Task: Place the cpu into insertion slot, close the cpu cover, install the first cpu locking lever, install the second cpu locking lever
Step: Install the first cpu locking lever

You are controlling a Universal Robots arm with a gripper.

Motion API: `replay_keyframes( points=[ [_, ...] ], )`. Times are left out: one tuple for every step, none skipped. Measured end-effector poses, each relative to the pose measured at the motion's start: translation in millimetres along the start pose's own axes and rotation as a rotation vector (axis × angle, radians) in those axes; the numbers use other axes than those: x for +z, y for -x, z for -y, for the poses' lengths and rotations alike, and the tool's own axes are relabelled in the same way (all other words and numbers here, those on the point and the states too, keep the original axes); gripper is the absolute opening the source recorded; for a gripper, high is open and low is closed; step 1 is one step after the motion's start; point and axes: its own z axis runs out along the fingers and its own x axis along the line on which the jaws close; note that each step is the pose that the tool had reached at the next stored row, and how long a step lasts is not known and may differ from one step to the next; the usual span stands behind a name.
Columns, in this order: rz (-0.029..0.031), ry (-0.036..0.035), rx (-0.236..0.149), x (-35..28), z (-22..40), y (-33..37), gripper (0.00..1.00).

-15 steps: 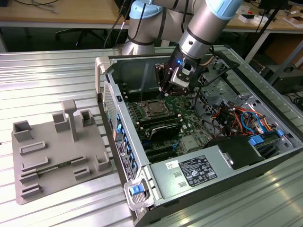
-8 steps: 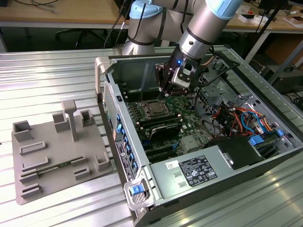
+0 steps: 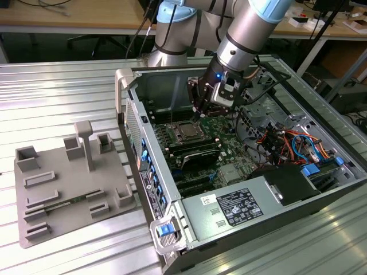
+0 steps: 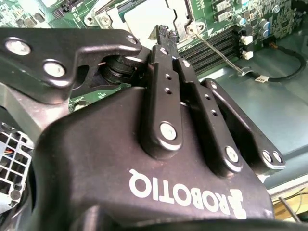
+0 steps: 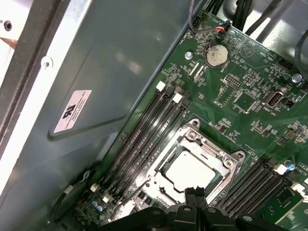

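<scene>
The cpu (image 5: 189, 169) lies flat in the insertion slot (image 5: 192, 124) on the green motherboard, its silvery top showing through the window of the cpu cover (image 5: 211, 144), which lies down over it. My gripper (image 5: 196, 193) is shut with nothing between its fingers, and its tips hover right at the socket's edge. In the exterior view the gripper (image 3: 199, 114) reaches down into the open computer case just behind the cpu (image 3: 187, 132). In the second wrist view a thin metal lever rod (image 4: 219, 54) runs out from the socket's corner beside the fingertips (image 4: 163, 33).
Black memory slots (image 5: 149, 134) flank the socket on both sides. The case's metal wall (image 5: 110, 72) stands close by. Cables (image 3: 287, 140) and a power supply (image 3: 241, 206) fill the case's near end. A grey fixture (image 3: 69, 183) sits on the table at the exterior view's left.
</scene>
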Motion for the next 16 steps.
replay_keyframes(
  points=[
    [0.0005,-0.0007,-0.005,-0.1,0.0,0.0,0.11],
    [0.0011,-0.0011,-0.012,-0.1,0.0,0.0,0.11],
    [0.0021,-0.0021,-0.02,0.0,0.0,0.0,0.11],
    [0.0022,-0.0022,-0.02,0.0,0.1,0.1,0.11],
    [0.0022,-0.0022,-0.02,0.0,0.1,0.1,0.11],
    [0.0022,-0.0022,-0.02,0.0,0.1,0.1,0.11],
    [0.0082,0.0056,-0.02,0.0,0.2,0.1,0.11],
    [0.0252,0.0278,-0.021,0.1,0.1,0.1,0.11],
    [0.0385,0.0453,-0.021,0.2,0.0,0.1,0.11],
    [0.0467,0.0559,-0.022,0.2,0.1,0.1,0.11],
    [0.0555,0.0676,-0.022,0.2,0.1,0.1,0.11],
    [0.0633,0.0834,-0.023,0.4,0.2,0.3,0.11],
    [0.0634,0.0893,-0.024,0.4,0.3,0.5,0.11],
    [0.0641,0.0952,-0.025,0.4,0.5,0.6,0.11],
    [0.0624,0.1028,-0.027,0.4,0.6,1.0,0.11],
    [0.0599,0.1086,-0.028,0.4,0.7,1.1,0.11]
  ],
)
